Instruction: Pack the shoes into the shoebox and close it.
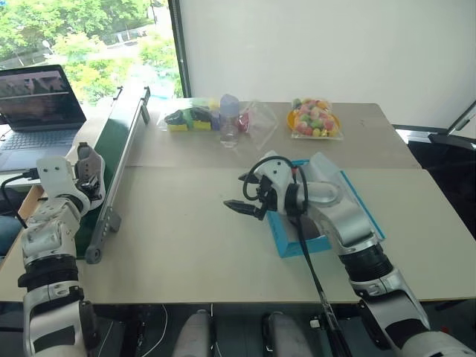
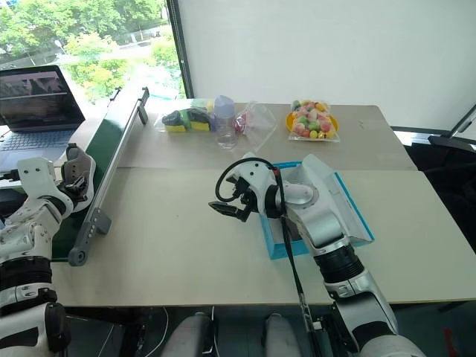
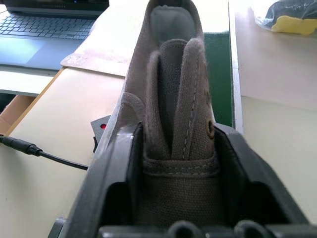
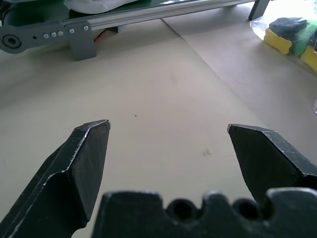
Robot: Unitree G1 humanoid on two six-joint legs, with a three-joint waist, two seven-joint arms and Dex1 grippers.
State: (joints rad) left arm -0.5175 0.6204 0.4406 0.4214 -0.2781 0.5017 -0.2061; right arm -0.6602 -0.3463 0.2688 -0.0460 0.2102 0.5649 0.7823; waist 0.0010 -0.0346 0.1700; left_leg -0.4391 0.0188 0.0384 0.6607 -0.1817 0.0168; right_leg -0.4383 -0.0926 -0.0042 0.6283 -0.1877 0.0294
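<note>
A grey-taupe shoe (image 3: 173, 94) is squeezed between the two black fingers of my left gripper (image 1: 86, 177), which is shut on it at the near end of the green conveyor, far left. The blue shoebox (image 1: 296, 246) lies open on the table right of centre, and my right forearm hides most of its inside. My right gripper (image 1: 242, 207) hovers just left of the box over bare tabletop. Its fingers (image 4: 86, 153) are spread wide open with nothing between them.
The long green conveyor belt (image 1: 119, 141) runs along the table's left side, with a laptop (image 1: 33, 104) beyond it. At the back stand a bag of sponges (image 1: 190, 117), a plastic bottle (image 1: 229, 119) and a yellow plate of colourful sweets (image 1: 314, 119).
</note>
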